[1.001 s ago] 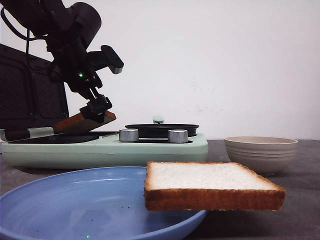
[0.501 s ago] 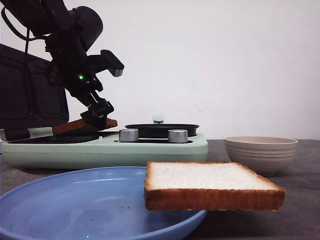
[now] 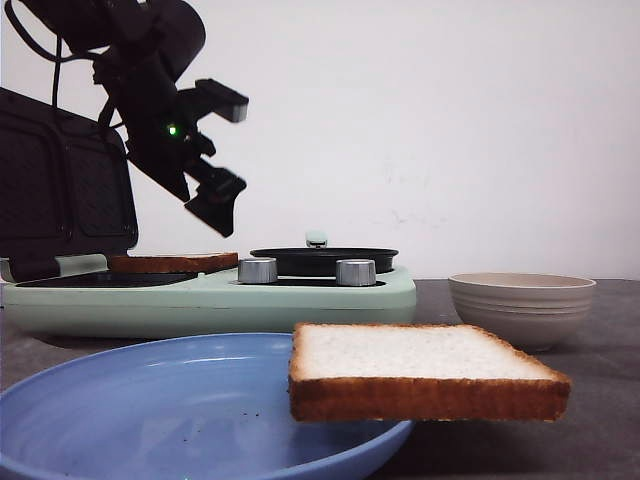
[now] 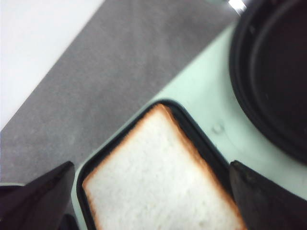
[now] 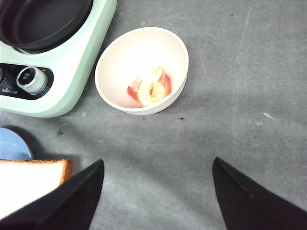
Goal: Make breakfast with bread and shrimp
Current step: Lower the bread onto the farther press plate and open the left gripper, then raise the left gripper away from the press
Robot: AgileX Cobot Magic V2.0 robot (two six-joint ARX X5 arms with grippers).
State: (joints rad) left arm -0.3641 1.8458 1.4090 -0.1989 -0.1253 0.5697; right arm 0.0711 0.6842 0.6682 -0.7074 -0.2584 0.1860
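Left pincer (image 3: 222,196) hangs with its fingers apart and empty, clear above the far-left griddle well; open air separates it from the slice below. My right pincer (image 5: 156,191) is also spread wide and holds nothing, poised over bare grey counter (image 5: 249,72), with free room on every side.

First bread slice (image 4: 156,177): lies flat in the black square well (image 4: 189,125) of the mint-green cooker (image 3: 210,295), its crust close to the well's rim at the visible corner.

Second bread slice (image 3: 425,370): rests on the right rim of the blue plate (image 3: 150,410) at the near edge of the scene, overhanging that rim toward the right.

Round black pan (image 3: 323,259): sits on the cooker's right half, behind two silver knobs (image 3: 257,270).

Beige bowl (image 5: 141,69): stands on the counter just right of the cooker, apart from it, and contains the shrimp (image 5: 151,86), a small pink-orange cluster at its bottom.

Black upright lid (image 3: 65,180): stands open behind the well at far left.
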